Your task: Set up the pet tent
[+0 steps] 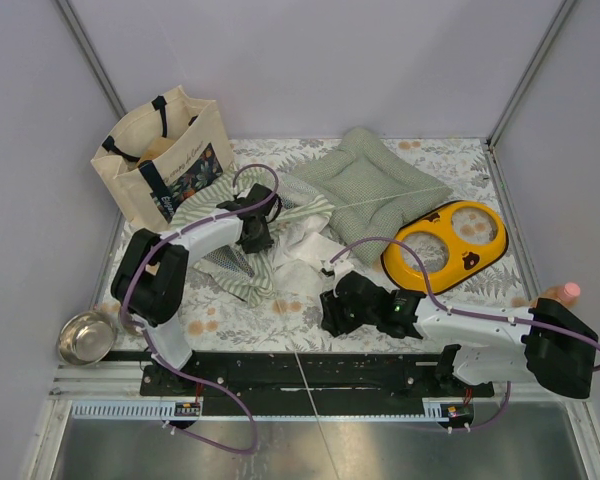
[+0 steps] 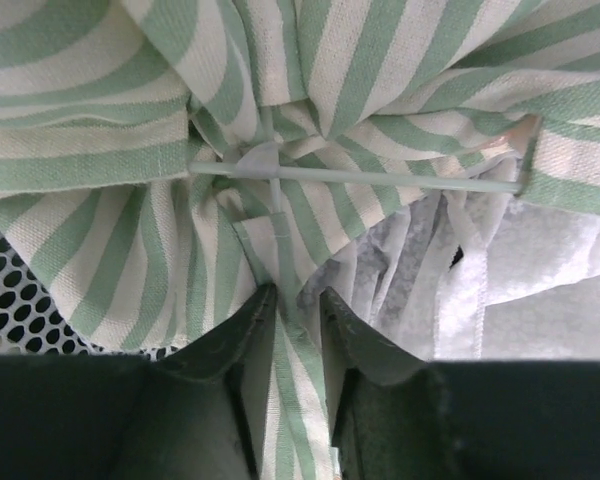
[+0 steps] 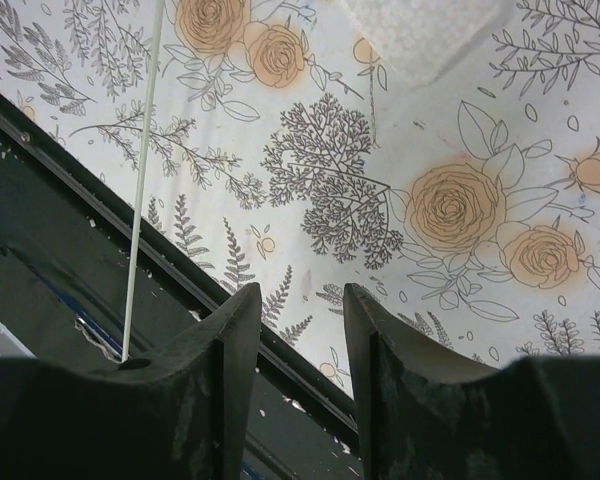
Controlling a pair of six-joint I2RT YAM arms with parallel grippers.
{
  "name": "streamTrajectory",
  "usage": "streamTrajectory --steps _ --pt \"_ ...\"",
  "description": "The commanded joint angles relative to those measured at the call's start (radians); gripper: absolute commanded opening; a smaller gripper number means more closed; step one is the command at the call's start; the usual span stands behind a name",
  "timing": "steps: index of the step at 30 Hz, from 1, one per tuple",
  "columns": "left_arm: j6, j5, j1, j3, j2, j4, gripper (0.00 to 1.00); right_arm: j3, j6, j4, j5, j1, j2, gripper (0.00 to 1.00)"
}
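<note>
The floral-printed tabletop (image 1: 242,312) carries everything. The pet tent (image 1: 242,262) lies collapsed at about 10 o'clock from the middle, a heap of green-and-white stripes with white lace spilling toward the centre. Just beyond it, at 12 to 1 o'clock, sits the green checked cushion (image 1: 372,180). The beige canvas tote bag (image 1: 140,175) stands at 11 o'clock, touching the tent's far edge. It has a dark flowered panel with script above it, too small to read. A yellow twin-bowl pet feeder (image 1: 446,245) lies at 3 o'clock and a steel bowl (image 1: 84,338) at 8 o'clock, off the cloth's corner.

The left claw (image 1: 254,232) is down on the heap. Only its wrist view shows the left claw (image 2: 295,312) closing on a fold of striped fabric. Just past it a thin white pole (image 2: 380,178) meets a pale hub (image 2: 262,160), with mesh (image 2: 15,290) at 8 o'clock and lace flap (image 2: 550,270) at 3 o'clock.

The right claw (image 1: 330,312) hovers at 5 o'clock. Its own camera shows the right claw (image 3: 300,335) parted, with printed fern leaves and the table's edge in the gap. A thin white rod (image 3: 143,170) runs past its left finger.
</note>
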Motion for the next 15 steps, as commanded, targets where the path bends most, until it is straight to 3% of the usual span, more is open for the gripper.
streamTrajectory --steps 1,4,15 --pt "0.028 -0.053 0.001 0.030 0.023 -0.022 0.22 0.029 0.014 -0.042 0.039 0.010 -0.033 0.48" --pt "0.048 -0.038 0.001 0.037 0.020 -0.019 0.00 0.036 0.020 -0.079 0.053 0.008 -0.057 0.48" --pt "0.137 0.043 -0.032 0.127 -0.071 0.012 0.00 0.016 0.050 -0.188 0.143 0.010 -0.218 0.49"
